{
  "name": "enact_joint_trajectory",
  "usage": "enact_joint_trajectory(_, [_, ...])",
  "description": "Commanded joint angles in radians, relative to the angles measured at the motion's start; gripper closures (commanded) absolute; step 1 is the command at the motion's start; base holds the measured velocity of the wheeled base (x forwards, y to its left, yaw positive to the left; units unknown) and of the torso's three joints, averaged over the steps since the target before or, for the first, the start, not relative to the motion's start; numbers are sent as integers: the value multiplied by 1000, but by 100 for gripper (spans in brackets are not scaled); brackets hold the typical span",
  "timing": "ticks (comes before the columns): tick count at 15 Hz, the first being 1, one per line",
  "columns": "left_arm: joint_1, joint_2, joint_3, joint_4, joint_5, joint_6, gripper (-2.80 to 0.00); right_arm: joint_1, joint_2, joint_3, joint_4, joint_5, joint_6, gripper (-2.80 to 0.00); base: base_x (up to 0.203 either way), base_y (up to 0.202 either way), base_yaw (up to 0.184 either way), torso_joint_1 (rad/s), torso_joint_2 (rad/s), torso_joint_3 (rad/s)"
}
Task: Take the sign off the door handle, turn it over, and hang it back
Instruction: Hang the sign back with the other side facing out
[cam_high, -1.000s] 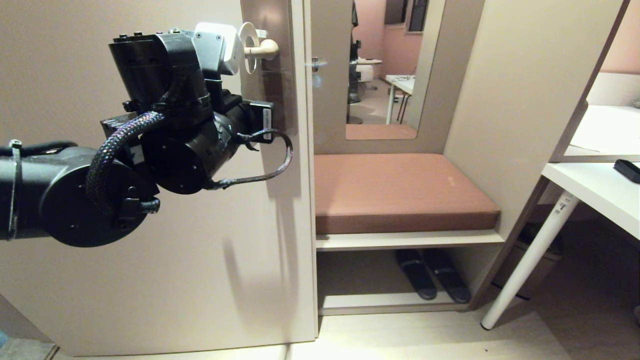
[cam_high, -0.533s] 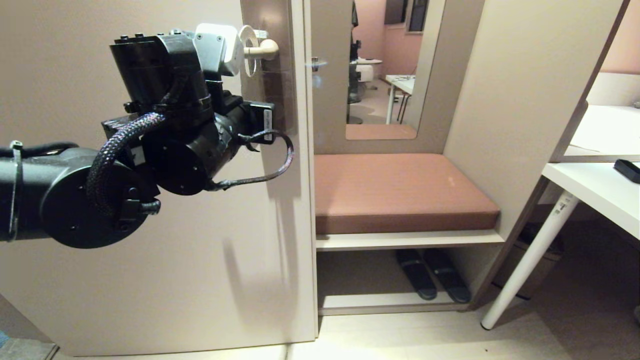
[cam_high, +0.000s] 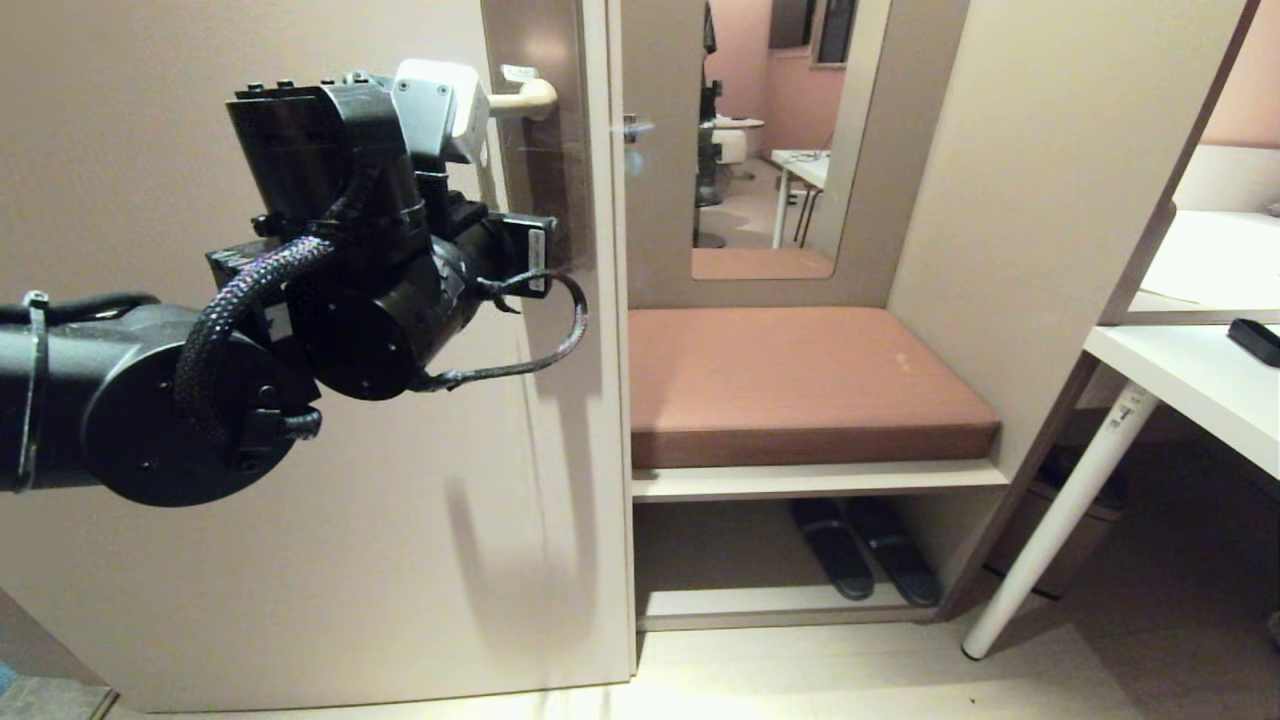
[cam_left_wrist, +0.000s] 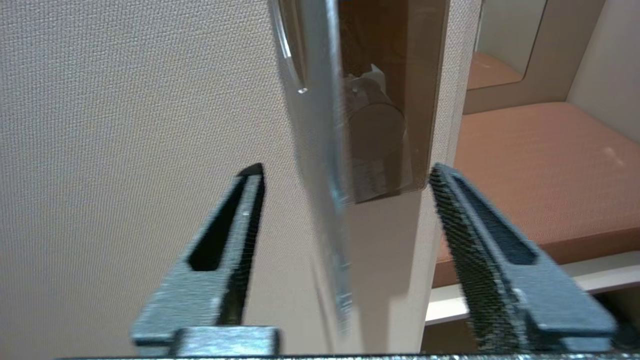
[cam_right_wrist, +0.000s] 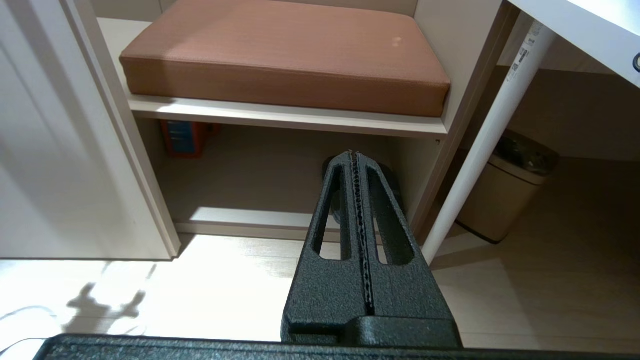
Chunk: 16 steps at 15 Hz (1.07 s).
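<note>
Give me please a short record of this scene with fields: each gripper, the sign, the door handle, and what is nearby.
left gripper: open, raised at the door, one finger on each side of the sign
sign: edge-on and blurred between the fingers, not gripped; which face is outward cannot be told
door handle: horizontal, on its brown plate
right gripper: shut, empty, parked low
nearby: brown cushion, slippers below it
</note>
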<state>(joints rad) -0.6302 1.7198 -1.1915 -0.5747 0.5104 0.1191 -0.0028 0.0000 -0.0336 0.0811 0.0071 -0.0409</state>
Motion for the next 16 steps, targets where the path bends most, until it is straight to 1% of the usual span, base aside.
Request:
enact_joint_trajectory(1, [0, -8, 7, -4, 3, 1, -280, 0, 0, 0, 0, 1, -1, 0, 0, 0, 0, 0, 0, 0])
enact_joint_trajectory(8, [1, -99, 98, -4, 1, -1, -280, 0, 0, 0, 0, 1, -1, 0, 0, 0, 0, 0, 0, 0])
enact_joint_trajectory(13, [0, -152, 137, -4, 2, 2, -280, 0, 0, 0, 0, 1, -1, 0, 0, 0, 0, 0, 0, 0])
enact_joint_trajectory(16, [0, -166, 141, -4, 3, 4, -280, 0, 0, 0, 0, 2, -1, 0, 0, 0, 0, 0, 0, 0])
